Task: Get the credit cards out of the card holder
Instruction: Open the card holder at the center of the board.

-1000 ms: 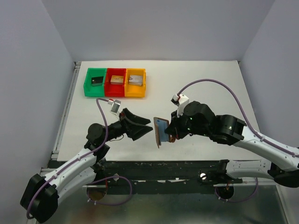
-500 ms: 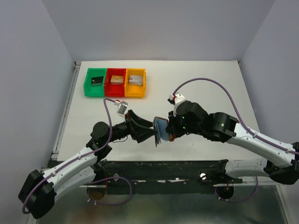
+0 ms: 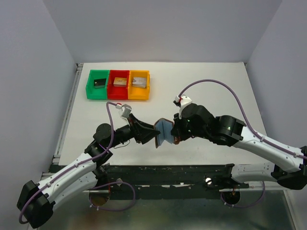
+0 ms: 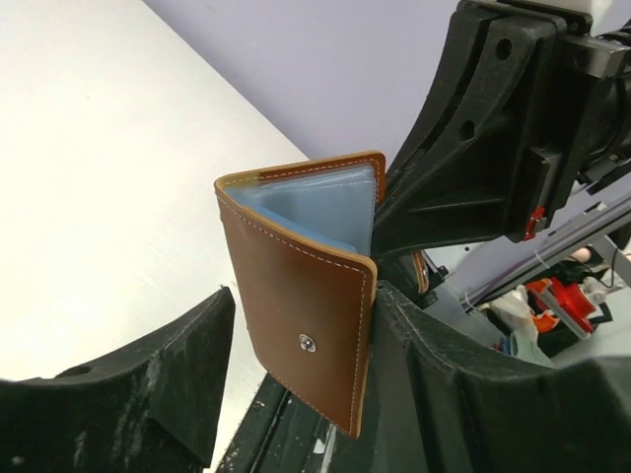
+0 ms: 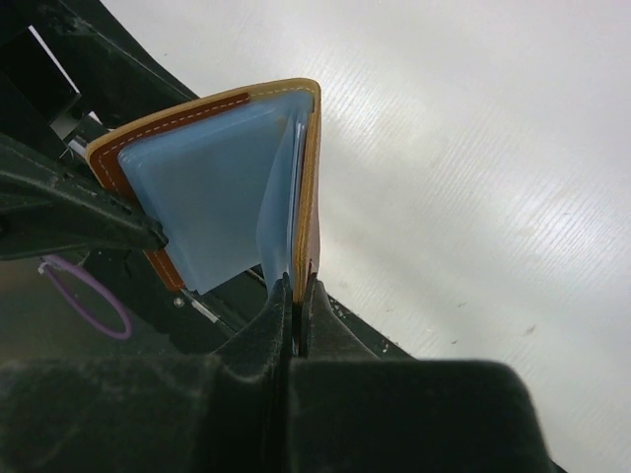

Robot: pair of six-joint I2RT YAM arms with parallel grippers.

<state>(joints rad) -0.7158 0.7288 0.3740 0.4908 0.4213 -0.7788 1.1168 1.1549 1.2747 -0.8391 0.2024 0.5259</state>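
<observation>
The card holder (image 3: 163, 132) is a brown leather bifold held upright above the table's near edge, partly spread, pale blue inner pockets showing. My right gripper (image 3: 174, 135) is shut on its right flap; in the right wrist view the fingers (image 5: 294, 286) pinch that flap's lower edge below the pockets (image 5: 217, 187). My left gripper (image 4: 301, 296) stands open around the other flap (image 4: 306, 325), whose snap stud faces the camera. The right finger (image 4: 444, 394) touches the flap's edge and the left finger (image 4: 148, 384) stands off it. The credit cards are hidden.
A green bin (image 3: 98, 94), a red bin (image 3: 118, 95) and an orange bin (image 3: 138, 97) stand in a row at the back left, each with a small block inside. The black front rail (image 3: 158, 168) runs just below the wallet.
My left gripper has moved down a little beside the card holder, and its jaws have narrowed around the left flap. The holder has spread a little wider. The right grip is unchanged.
</observation>
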